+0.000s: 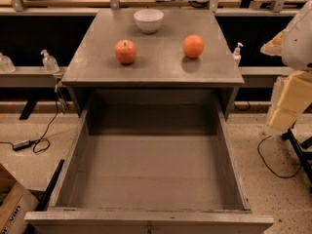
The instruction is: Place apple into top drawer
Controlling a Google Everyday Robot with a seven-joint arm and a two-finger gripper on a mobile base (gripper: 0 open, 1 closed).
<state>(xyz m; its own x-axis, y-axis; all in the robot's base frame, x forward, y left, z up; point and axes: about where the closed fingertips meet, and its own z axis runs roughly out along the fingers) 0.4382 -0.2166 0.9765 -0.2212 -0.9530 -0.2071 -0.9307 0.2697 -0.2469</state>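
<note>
Reaching for the small round red-orange apple on the flat grey bench should come from above, clear of the smooth orange fruit. The cream end effector hangs far right, well apart from the apple, and it is open. The wide grey top drawer stands open below.

Grey cabinet top w/ apple, orange fruit, white bowl; pincer off right

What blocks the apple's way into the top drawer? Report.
Nothing visible. The apple sits on the cabinet top, and the top drawer stands open below it. The gripper is in view at right.
</note>
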